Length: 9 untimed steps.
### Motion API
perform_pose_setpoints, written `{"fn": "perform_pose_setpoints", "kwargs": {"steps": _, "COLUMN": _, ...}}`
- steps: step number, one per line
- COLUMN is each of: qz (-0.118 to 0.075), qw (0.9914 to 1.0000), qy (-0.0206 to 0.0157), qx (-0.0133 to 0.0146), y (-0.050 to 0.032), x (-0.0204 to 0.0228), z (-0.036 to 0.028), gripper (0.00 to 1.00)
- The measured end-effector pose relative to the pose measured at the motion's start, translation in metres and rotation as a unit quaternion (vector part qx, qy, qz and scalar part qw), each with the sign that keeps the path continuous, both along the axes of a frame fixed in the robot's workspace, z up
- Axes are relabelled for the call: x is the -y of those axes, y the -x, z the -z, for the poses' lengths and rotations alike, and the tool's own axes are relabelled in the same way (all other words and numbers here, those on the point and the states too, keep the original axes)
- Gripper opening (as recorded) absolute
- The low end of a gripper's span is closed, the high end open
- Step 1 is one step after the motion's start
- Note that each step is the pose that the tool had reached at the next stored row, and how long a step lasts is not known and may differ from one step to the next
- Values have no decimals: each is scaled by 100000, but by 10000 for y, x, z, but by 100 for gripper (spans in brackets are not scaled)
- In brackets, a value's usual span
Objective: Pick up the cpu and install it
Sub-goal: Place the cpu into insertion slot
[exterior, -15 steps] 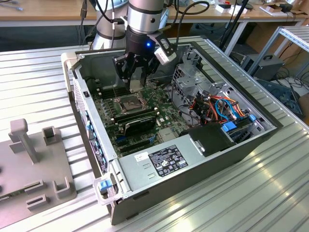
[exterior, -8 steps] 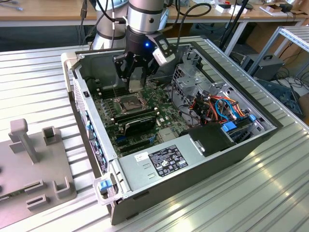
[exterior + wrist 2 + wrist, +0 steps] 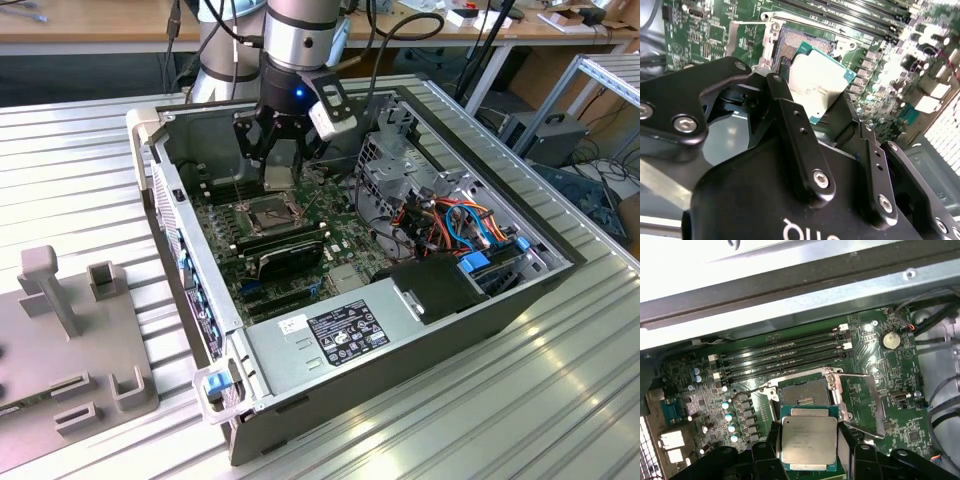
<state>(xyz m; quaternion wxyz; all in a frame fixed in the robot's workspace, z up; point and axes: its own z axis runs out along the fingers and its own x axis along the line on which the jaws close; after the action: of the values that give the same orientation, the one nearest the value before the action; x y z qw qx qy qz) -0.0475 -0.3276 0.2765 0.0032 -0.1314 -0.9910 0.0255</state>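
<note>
While the arm is reaching into the open case on the table, the exterior view is showing the pincer pinching the cpu in the air, just above the socket and not yet in it. From this side the pads are hiding where they are touching the chip, and its corners are hard to make out.

In the second wrist view the cpu is sitting between the two fingers, which are pressing on its opposite edges. It is hanging over the socket and is looking tilted against the board. Here, I think, the risk is lying: if the chip is going down skewed or off to one side, it may be bending the fine contacts or jamming on the frame.

In the first wrist view the cpu is covering the near edge of the socket, whose frame is standing open beside it. The grip is narrow, so the chip may be slipping or turning if it is bumping the frame. The pincer body is cutting off its near edge, and its underside is staying hidden.
</note>
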Motion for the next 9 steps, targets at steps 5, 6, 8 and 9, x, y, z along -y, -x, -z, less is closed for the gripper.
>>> {"fn": "perform_pose_setpoints", "kwargs": {"steps": 5, "qz": 5452, "qw": 99851, "qy": -1, "qx": 1, "y": 0, "x": 0, "z": 5, "gripper": 55}}
{"fn": "perform_pose_setpoints", "kwargs": {"steps": 6, "qz": 6291, "qw": 99802, "qy": -1, "qx": 0, "y": 0, "x": 0, "z": 5, "gripper": 55}}
{"fn": "perform_pose_setpoints", "kwargs": {"steps": 8, "qz": 8029, "qw": 99677, "qy": -4, "qx": 1, "y": 0, "x": 0, "z": 7, "gripper": 55}}
{"fn": "perform_pose_setpoints", "kwargs": {"steps": 9, "qz": 8776, "qw": 99614, "qy": 0, "qx": -2, "y": 0, "x": 0, "z": 8, "gripper": 55}}
